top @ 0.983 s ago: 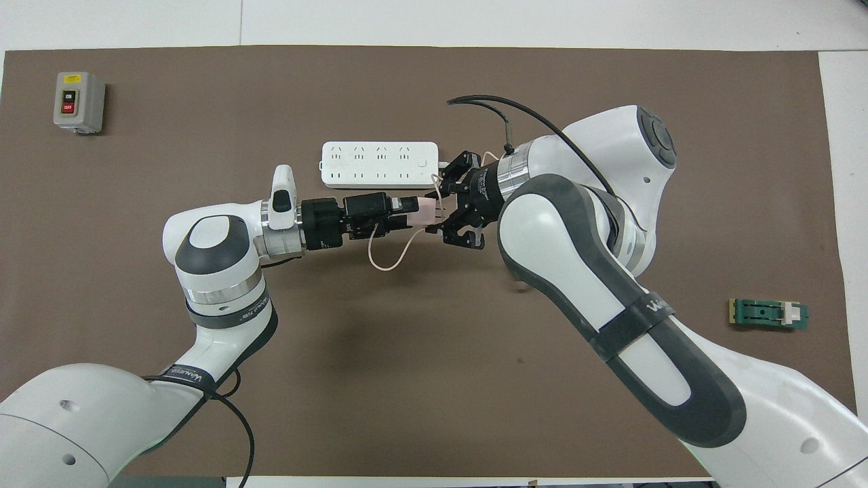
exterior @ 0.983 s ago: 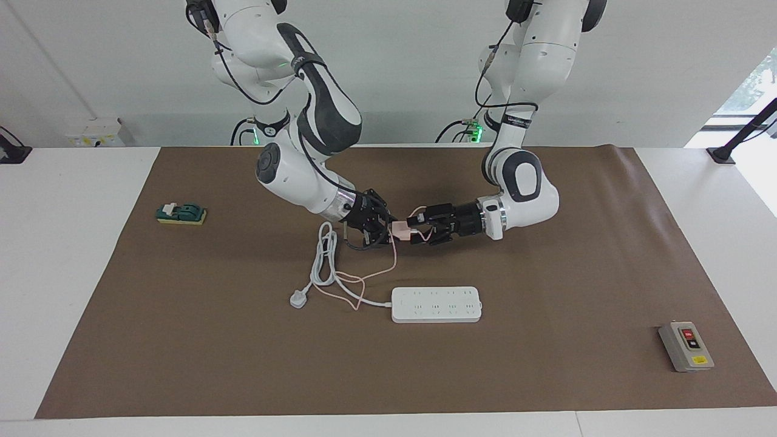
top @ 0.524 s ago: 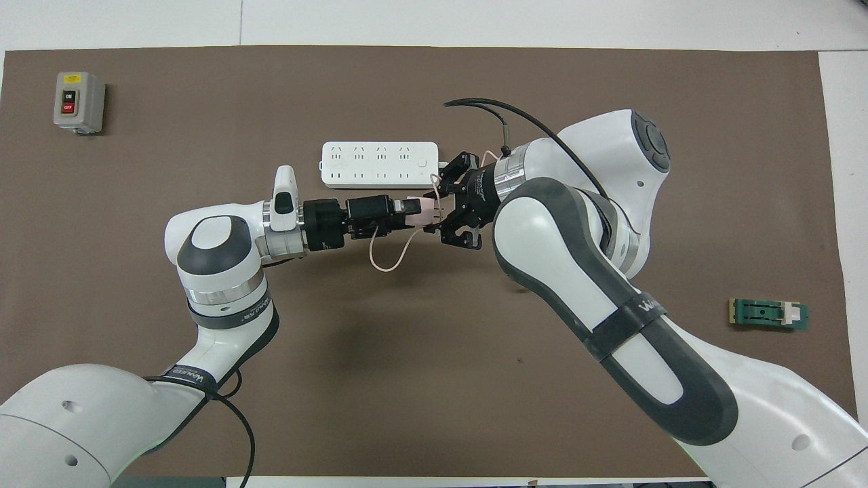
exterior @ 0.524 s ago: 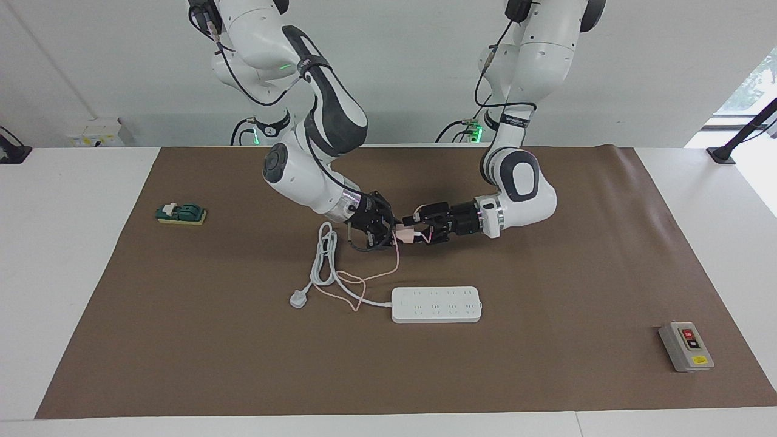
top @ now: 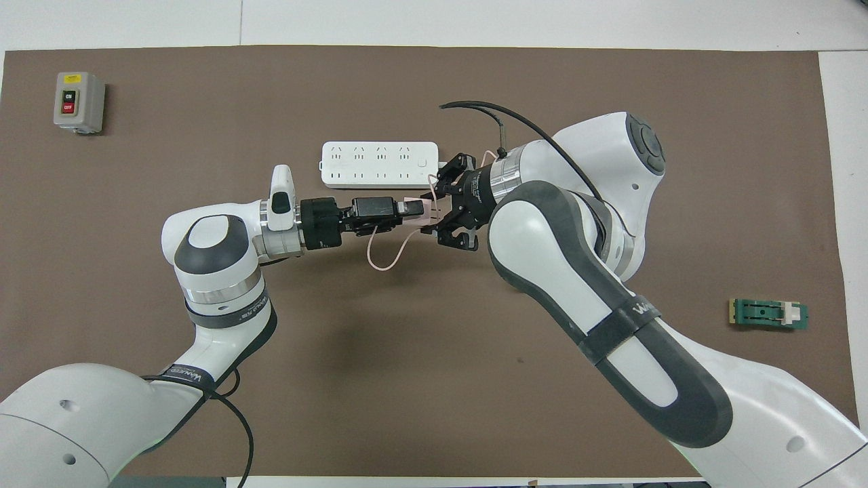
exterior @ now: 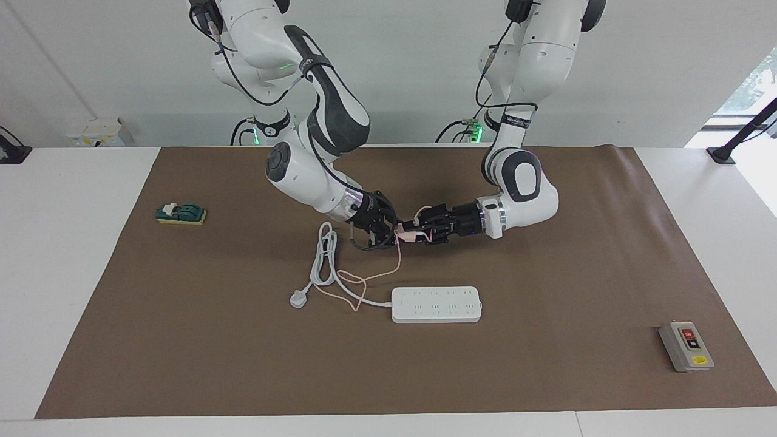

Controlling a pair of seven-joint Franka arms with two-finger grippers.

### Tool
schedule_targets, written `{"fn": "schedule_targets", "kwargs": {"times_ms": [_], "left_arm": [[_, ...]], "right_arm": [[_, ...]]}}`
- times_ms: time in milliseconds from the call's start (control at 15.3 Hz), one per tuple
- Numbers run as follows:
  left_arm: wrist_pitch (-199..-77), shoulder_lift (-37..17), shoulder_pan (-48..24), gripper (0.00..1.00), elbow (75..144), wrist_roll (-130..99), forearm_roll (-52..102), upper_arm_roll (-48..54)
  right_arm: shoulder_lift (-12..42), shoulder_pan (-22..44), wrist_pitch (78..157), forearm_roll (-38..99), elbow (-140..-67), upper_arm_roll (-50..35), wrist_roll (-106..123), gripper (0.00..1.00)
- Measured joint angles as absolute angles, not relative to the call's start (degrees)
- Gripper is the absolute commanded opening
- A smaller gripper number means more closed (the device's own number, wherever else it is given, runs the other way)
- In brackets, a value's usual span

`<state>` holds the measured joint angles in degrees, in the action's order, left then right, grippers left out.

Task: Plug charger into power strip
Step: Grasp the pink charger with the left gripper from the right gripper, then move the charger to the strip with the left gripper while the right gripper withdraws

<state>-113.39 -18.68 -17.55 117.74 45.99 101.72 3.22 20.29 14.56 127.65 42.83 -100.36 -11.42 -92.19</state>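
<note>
The pale-pink charger (exterior: 404, 233) hangs in the air between my two grippers, over the mat nearer to the robots than the power strip (exterior: 437, 304); in the overhead view the charger (top: 416, 208) is mostly covered. My left gripper (exterior: 420, 232) (top: 407, 209) is closing on it from the left arm's side. My right gripper (exterior: 383, 229) (top: 439, 207) faces it with fingers spread around its prong end. The thin pink cable (exterior: 397, 260) drops to the mat and loops beside the strip (top: 380, 165).
The strip's thick white cord (exterior: 325, 258) lies coiled toward the right arm's end, ending in a white plug (exterior: 297, 298). A grey box with red and black buttons (exterior: 686, 346) (top: 79, 102) and a small green part (exterior: 181, 213) (top: 768, 314) sit near the mat's ends.
Both grippers have hardly moved. The left gripper's fingers are closing over the charger, so less of the pink cube shows. The strip and cord have not moved.
</note>
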Motion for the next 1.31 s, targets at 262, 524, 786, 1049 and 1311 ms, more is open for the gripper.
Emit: {"fn": "schedule_targets", "kwargs": {"times_ms": [262,524,786,1049,1311], "left_arm": [[-113.37,-18.68,-17.50,0.00,117.75,46.40,101.72,3.17],[-113.33,-18.68,-17.46,0.00,117.75,46.50,101.72,3.17],[-113.22,-18.68,-17.31,0.00,117.72,46.50,101.58,3.10],[-113.21,-18.66,-16.40,0.00,117.67,46.50,98.84,2.82],[-113.19,-17.76,-14.32,0.00,117.26,46.09,92.47,2.72]], "right_arm": [[20.30,14.65,128.05,42.88,-100.46,-11.42,-92.34,0.00],[20.30,14.68,128.14,42.89,-100.46,-11.42,-92.38,0.26],[20.33,14.83,128.27,42.91,-100.49,-11.43,-92.86,1.00],[20.35,15.78,128.63,42.91,-100.56,-11.43,-93.16,1.00],[20.35,15.83,128.70,42.91,-100.56,-11.42,-93.17,1.00]]}}
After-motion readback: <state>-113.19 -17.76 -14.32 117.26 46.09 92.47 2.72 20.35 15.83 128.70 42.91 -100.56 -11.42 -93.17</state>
